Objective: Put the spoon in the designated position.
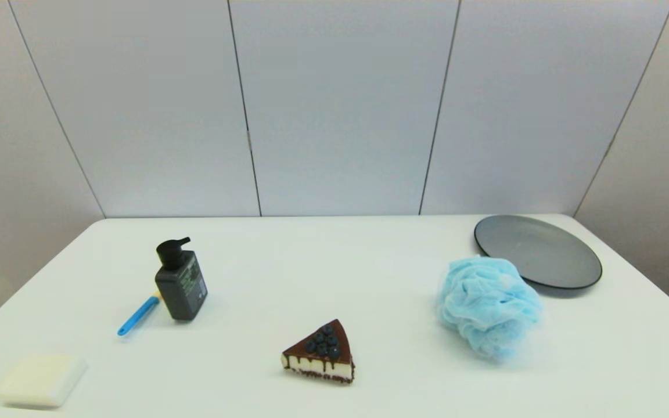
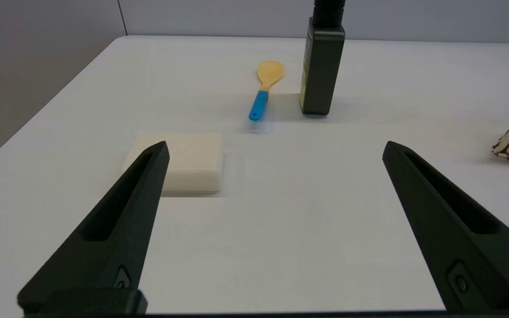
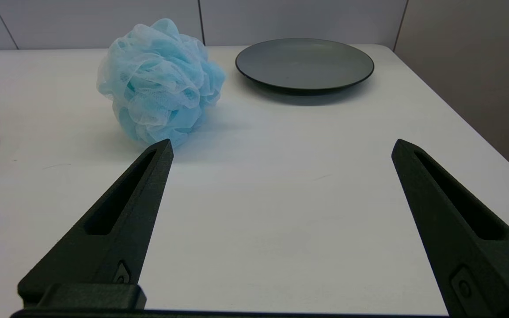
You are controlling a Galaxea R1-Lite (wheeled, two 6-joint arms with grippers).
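The spoon (image 1: 137, 316) lies flat on the white table at the left, its blue handle pointing toward the front edge and its yellow bowl mostly hidden behind the black pump bottle (image 1: 180, 281). The left wrist view shows the whole spoon (image 2: 264, 89), yellow bowl away from me, just beside the bottle (image 2: 321, 66). My left gripper (image 2: 275, 148) hangs open near the table's front, well short of the spoon, nothing between its fingers. My right gripper (image 3: 282, 145) is open too, parked over bare table on the right side. Neither arm shows in the head view.
A cream soap bar (image 1: 42, 379) lies at the front left, close to my left gripper (image 2: 187, 161). A cake slice (image 1: 322, 352) sits front centre. A blue bath pouf (image 1: 488, 305) and a dark grey plate (image 1: 538, 251) stand at the right.
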